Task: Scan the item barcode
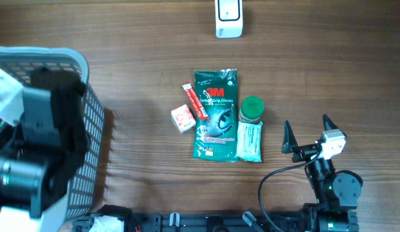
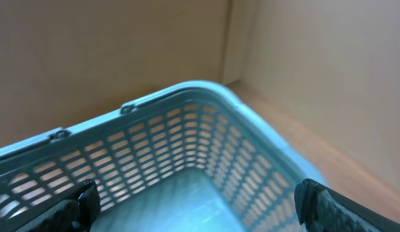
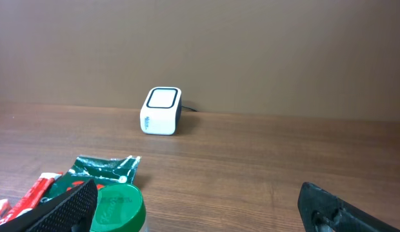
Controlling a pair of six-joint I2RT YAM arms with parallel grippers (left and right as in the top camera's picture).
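The white barcode scanner (image 1: 228, 18) stands at the table's far edge, and the right wrist view shows it ahead (image 3: 160, 111). The items lie in a group mid-table: a dark green glove pack (image 1: 215, 116), a green-lidded jar (image 1: 251, 108), a pale green packet (image 1: 249, 142), a red stick pack (image 1: 195, 101) and a small pink box (image 1: 182, 118). My right gripper (image 1: 308, 124) is open and empty, just right of the jar (image 3: 113, 206). My left gripper (image 2: 197, 200) hangs open and empty over the inside of the basket (image 2: 187, 90).
The pale blue mesh basket (image 1: 90, 129) fills the left side of the table, with my left arm (image 1: 39, 148) raised over it and hiding most of its inside. Bare wood lies between the items and the scanner.
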